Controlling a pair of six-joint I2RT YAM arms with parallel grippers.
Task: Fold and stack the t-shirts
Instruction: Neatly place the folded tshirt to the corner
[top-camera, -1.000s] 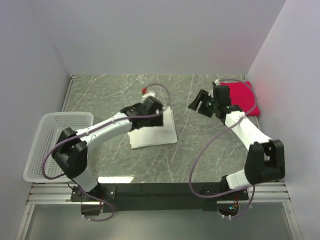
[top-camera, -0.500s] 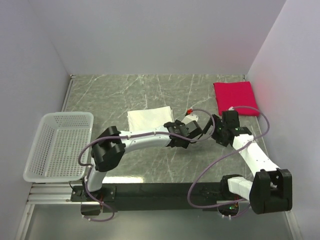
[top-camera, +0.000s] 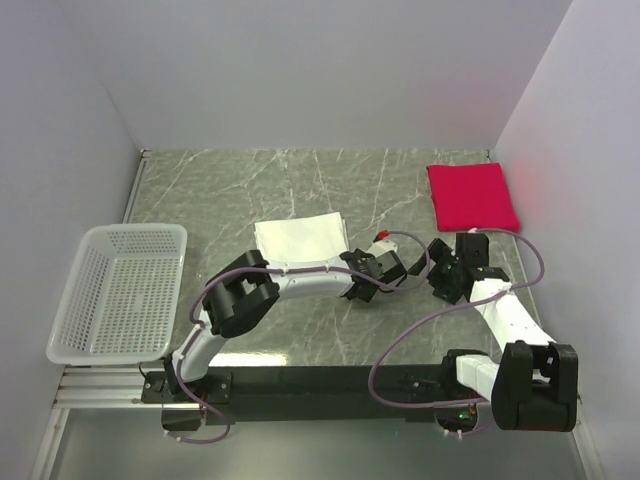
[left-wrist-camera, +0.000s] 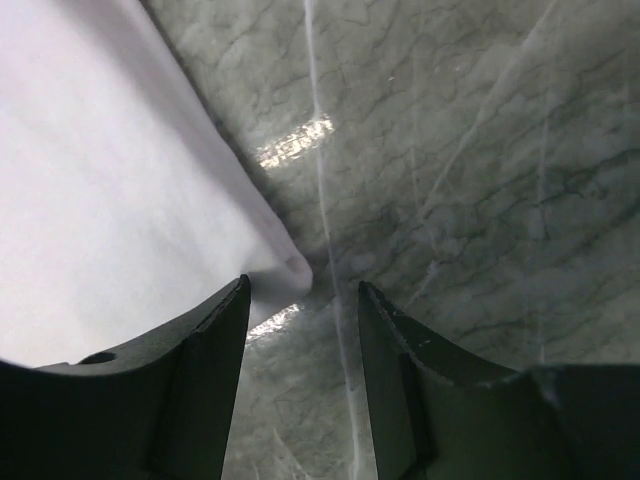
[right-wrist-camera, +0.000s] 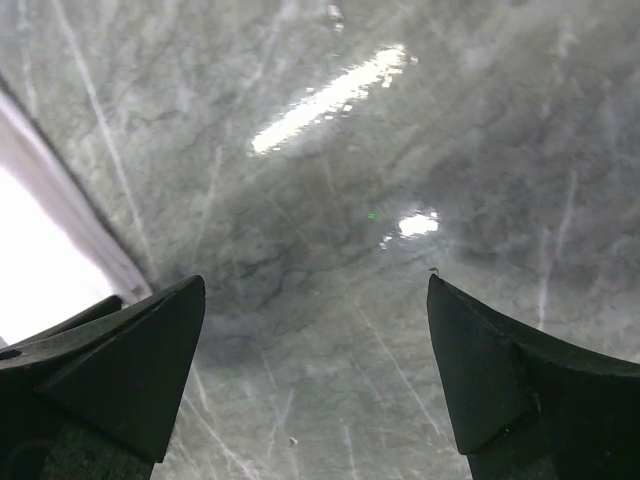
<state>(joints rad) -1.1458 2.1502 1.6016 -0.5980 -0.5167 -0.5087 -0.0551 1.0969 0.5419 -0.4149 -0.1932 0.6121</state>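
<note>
The white t-shirt (top-camera: 300, 240) lies folded flat near the table's middle; its corner also shows in the left wrist view (left-wrist-camera: 120, 200). The red t-shirt (top-camera: 472, 196) lies folded square at the far right. My left gripper (top-camera: 358, 288) is open and empty, low over the table at the white shirt's near right corner; in the left wrist view (left-wrist-camera: 300, 285) that corner lies between its fingertips. My right gripper (top-camera: 440, 278) is open wide and empty over bare marble (right-wrist-camera: 315, 285), near side of the red shirt.
A white mesh basket (top-camera: 115, 290) stands at the left edge. The two wrists are close together right of centre. Walls close the back and both sides. A white edge (right-wrist-camera: 40, 230) shows at the left of the right wrist view.
My left gripper swung right and nearer, to the white shirt's near right corner. My right gripper moved nearer and a little right. Both shirts lie still.
</note>
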